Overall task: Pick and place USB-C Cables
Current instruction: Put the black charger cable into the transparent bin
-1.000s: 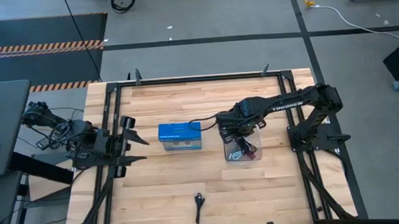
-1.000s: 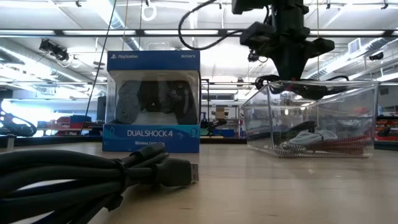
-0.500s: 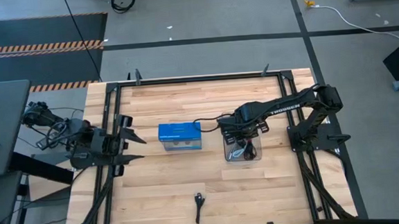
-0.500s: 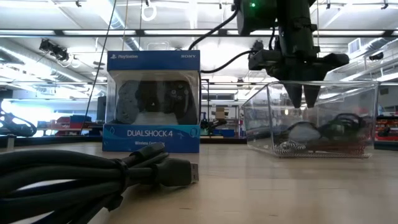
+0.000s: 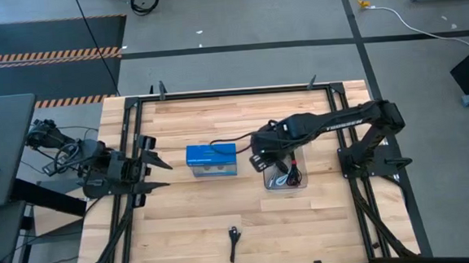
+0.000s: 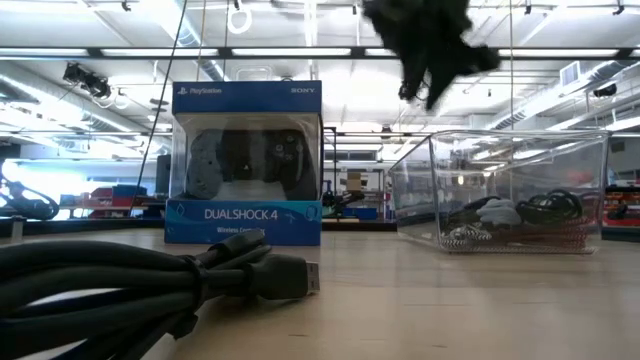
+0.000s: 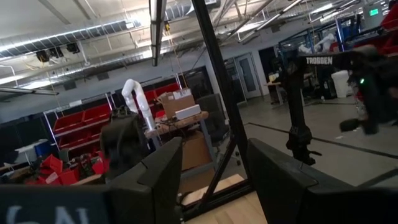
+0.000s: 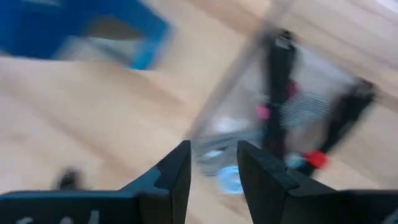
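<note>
One black USB-C cable lies coiled on the wood near the table's near edge; in the low view this cable fills the foreground. More cables, black, grey and red-braided, lie in the clear tray. My right gripper hangs open and empty above the table, over the tray's left edge, and shows blurred high in the low view. In its wrist view the right gripper looks down at the tray's cables. My left gripper waits open at the left edge.
The blue DualShock 4 box stands upright just left of the tray. A black frame runs along the table's edges. Bare wood lies between the box and the black cable near the near edge.
My right gripper dipped into the tray, then rose out of it and moved toward the table's left, toward the blue box. A black coiled cable that was at the gripper near the tray's rim now lies inside the tray on the other cables.
</note>
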Controlling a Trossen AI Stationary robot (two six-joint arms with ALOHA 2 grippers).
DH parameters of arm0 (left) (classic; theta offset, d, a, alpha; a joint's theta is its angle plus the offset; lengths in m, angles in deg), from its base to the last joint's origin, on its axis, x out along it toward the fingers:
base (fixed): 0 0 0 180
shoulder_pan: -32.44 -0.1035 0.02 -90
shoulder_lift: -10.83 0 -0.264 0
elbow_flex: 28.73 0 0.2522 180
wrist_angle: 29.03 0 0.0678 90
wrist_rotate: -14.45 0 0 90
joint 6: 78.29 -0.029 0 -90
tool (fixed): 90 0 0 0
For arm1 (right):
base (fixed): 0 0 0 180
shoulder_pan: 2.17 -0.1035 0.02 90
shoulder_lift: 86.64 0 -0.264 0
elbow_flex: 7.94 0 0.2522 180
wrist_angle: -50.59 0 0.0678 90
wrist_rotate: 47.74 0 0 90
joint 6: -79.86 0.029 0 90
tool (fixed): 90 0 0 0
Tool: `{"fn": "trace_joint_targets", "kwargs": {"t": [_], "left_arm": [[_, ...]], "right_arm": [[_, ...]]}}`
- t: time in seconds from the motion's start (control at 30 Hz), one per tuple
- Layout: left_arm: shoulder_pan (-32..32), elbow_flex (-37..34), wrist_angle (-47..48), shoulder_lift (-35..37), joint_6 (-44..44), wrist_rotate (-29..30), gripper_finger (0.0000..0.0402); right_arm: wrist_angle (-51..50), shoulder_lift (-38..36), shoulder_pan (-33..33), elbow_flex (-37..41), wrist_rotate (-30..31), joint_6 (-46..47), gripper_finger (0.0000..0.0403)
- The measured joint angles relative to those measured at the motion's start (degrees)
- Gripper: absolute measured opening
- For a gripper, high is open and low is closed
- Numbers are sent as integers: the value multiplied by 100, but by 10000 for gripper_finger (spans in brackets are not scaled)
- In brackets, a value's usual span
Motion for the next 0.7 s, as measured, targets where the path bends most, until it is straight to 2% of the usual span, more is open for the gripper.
{"fn": "trace_joint_targets", "kwargs": {"t": [0.13,0.47,0.6,0.7], "left_arm": [[0,0,26,24,2,0,188],[0,0,39,46,57,0,188],[0,0,36,67,26,0,188],[0,0,63,68,13,0,188]], "right_arm": [[578,-7,-433,-340,-74,-435,135],[2781,304,-1580,-370,-171,-5248,135],[3166,619,-1743,-372,-375,-6570,135],[3293,910,-1756,-372,-550,-7054,135]]}}
